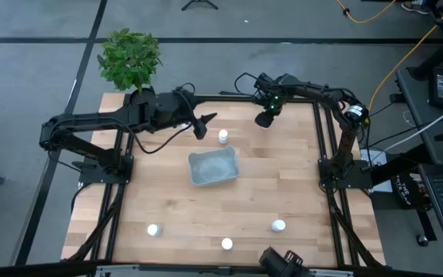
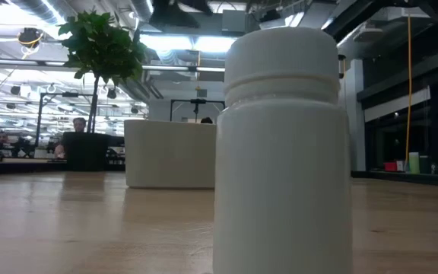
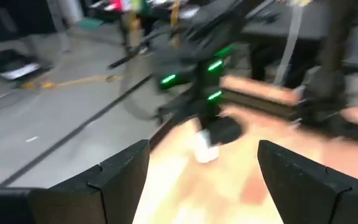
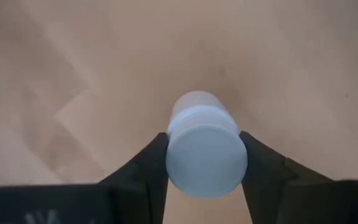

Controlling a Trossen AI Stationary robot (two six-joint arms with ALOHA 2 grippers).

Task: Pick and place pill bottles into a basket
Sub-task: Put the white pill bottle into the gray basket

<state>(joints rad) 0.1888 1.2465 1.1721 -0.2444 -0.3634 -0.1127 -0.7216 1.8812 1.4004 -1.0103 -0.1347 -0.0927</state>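
Observation:
My right gripper [image 1: 265, 118] is at the far right of the table, shut on a white pill bottle [image 4: 205, 155], which its own body hides in the high view. My left gripper [image 1: 202, 123] is open and empty at the far middle, left of a standing bottle [image 1: 223, 137]; its wrist view looks toward the right gripper and its bottle [image 3: 205, 148]. The pale blue-grey basket [image 1: 214, 166] lies at the table's middle. Three more bottles stand near the front edge [image 1: 153, 229], [image 1: 227, 244], [image 1: 279, 225]. One bottle [image 2: 284, 152] fills the low view. My right gripper pinches the bottle just below its cap [image 4: 169, 152] between its two fingers, one on each side. The fingers come from above, pointing down. The bottle is upright, cap up; I cannot tell whether its bottom is on the table.
A potted plant [image 1: 129, 58] stands at the table's far left corner. Bare wood lies between the basket and the front bottles. The arms' frames run along the left and right table edges.

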